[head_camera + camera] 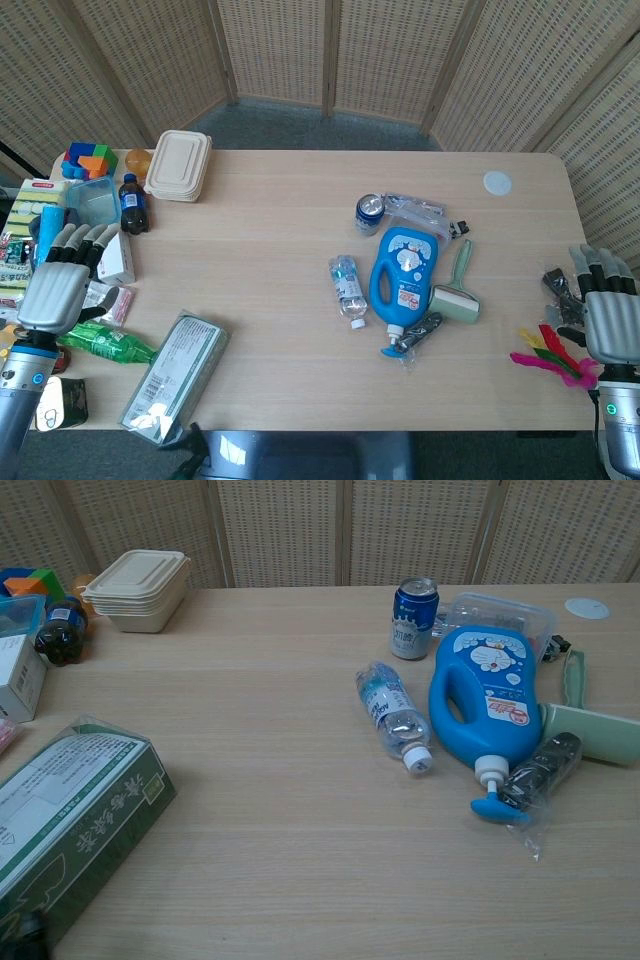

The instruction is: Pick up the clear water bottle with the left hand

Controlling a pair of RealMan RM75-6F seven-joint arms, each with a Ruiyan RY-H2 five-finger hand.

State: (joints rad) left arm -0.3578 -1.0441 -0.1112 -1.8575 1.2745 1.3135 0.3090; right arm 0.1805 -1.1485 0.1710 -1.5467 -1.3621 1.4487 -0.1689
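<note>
The clear water bottle [348, 289] [391, 714] lies on its side near the table's middle, its white cap toward the front edge, just left of a blue detergent jug [404, 275] [484, 700]. My left hand [60, 279] hovers at the table's left edge, far from the bottle, fingers apart and holding nothing. My right hand [610, 308] is at the right edge, also open and empty. The chest view shows neither hand.
A blue can [369, 213], a clear packet [420, 213], a green lint roller [458, 290] and a dark wrapped item [422, 330] crowd the jug. A green boxed pack [176, 372], green bottle [110, 343], cola bottle [133, 203], boxes and containers fill the left side. Feathers [550, 352] lie right.
</note>
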